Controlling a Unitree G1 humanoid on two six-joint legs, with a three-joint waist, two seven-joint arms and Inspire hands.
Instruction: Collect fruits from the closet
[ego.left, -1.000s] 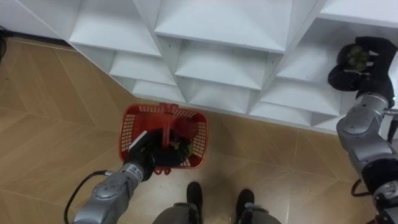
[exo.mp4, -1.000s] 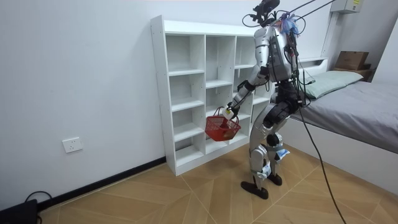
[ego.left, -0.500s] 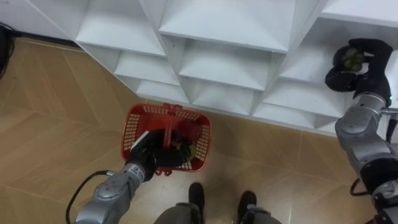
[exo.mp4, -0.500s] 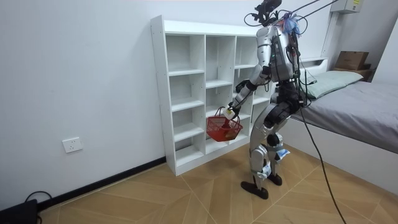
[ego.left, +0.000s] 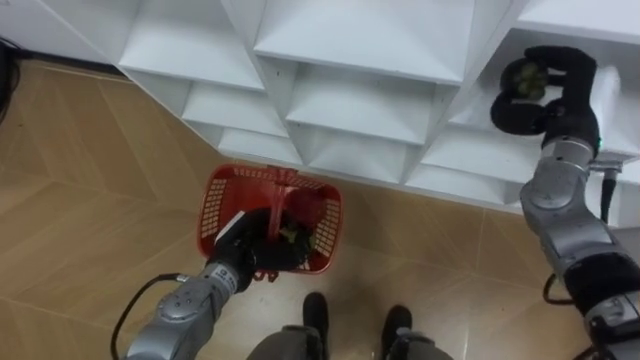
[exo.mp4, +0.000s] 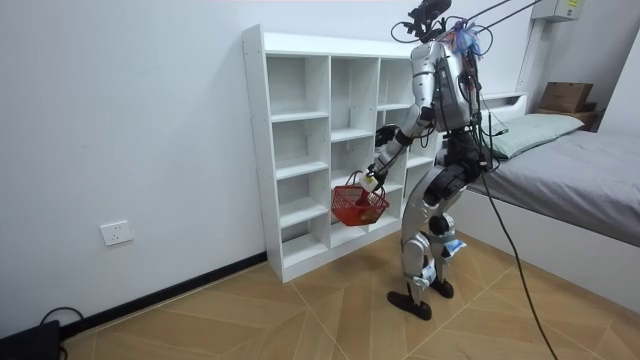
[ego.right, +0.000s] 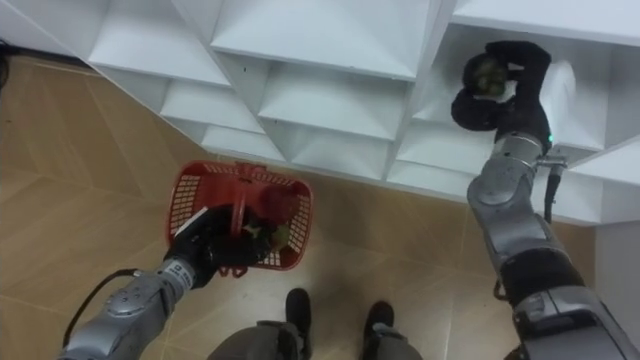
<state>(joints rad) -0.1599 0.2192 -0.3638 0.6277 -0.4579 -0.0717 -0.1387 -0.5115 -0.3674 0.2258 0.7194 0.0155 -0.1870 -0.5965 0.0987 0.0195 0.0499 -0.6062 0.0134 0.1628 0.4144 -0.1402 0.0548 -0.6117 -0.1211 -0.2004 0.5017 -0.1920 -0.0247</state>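
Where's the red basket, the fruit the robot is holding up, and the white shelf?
red basket (ego.left: 213, 205), left eye view, on its left mesh wall.
fruit (ego.left: 527, 80), left eye view, on the fruit's visible middle.
white shelf (ego.left: 350, 40), left eye view, on a middle board.

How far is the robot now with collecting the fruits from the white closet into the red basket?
Partly done: the red basket, hanging from the left hand curled round its handle, already holds some fruit. In hand: the right hand grips a greenish fruit in front of the white closet. Left to do: bring that fruit over and drop it into the basket.
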